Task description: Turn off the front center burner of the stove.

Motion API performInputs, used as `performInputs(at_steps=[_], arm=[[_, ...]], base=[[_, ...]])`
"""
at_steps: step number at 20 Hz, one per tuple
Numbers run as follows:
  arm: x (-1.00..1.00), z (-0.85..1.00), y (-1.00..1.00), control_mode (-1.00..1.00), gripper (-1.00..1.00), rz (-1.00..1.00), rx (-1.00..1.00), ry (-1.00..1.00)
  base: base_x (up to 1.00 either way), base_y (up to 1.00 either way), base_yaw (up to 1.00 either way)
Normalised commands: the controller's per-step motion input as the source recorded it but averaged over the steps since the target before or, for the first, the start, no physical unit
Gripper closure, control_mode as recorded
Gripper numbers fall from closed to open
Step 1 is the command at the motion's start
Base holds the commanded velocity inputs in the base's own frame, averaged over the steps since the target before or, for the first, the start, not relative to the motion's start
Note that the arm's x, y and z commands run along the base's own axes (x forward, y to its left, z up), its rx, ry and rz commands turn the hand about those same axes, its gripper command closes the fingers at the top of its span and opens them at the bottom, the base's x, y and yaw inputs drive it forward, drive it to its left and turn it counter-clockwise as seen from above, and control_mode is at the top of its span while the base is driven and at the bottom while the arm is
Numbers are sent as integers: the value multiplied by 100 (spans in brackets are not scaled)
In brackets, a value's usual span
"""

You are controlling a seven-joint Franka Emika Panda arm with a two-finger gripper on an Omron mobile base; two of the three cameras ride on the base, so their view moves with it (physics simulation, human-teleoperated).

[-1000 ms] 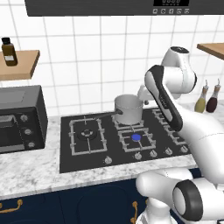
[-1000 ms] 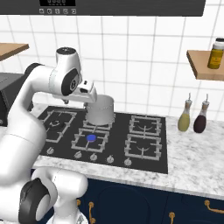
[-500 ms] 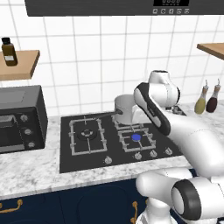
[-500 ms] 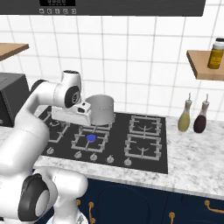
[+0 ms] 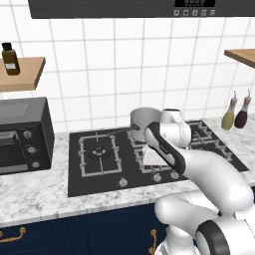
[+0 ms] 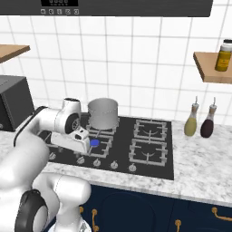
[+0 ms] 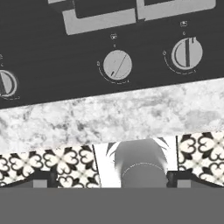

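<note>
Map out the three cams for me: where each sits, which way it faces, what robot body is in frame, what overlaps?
Left base view: behind the arm to its left, looking forward and down at the stove; the white arm rises from lower right and covers the centre grates.
Right base view: behind to its right, same stove; the arm rises from lower left, beside the front center burner with its blue disc.
Hand view: on the hand, looking down at three silver knobs and the marble counter edge.
Shared: both base views show the pot and two bottles.
</note>
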Motion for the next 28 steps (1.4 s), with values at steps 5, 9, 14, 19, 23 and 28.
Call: performInputs(at_steps=[5, 9, 14, 19, 23, 28], arm=[[20, -49, -2, -100, -100, -5, -5, -6], [32, -29, -2, -100, -100, -6, -4, -5], [54, -17, 0, -100, -100, -9, -2, -3], [47, -9, 0, -100, -100, -9, 0, -2], [4, -9, 0, -100, -100, -11, 0, -6], [-3, -18, -2, -100, -100, -5, 1, 0]], base=[[0, 0, 0], [0, 0, 0], [0, 0, 0], [0, 0, 0], [0, 0, 0], [0, 0, 0]])
